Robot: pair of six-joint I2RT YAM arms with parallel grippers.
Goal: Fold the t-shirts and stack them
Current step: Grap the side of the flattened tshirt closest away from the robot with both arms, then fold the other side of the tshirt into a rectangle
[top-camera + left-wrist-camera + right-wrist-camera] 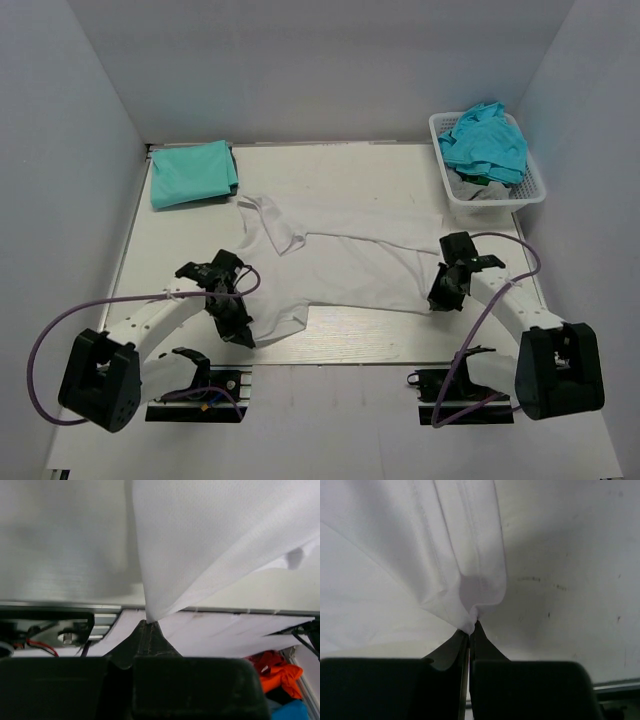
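The left arm [150, 318] and the right arm [500, 296] are built of white links joined by black joint housings. Each has a large, boxy black elbow block [98, 382], and is carried on a black mount at the near edge. A purple cable [40, 360] is looped along each arm. The fingers [146, 639] are seen as dark, tapered wedges on a wide black body.

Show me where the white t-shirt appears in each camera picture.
Top view: white t-shirt spread across the middle of the table.
Left wrist: upper right, corner pinched in left fingers.
Right wrist: upper left, hem pinched in right fingers.
Shared landmark: the pale table.
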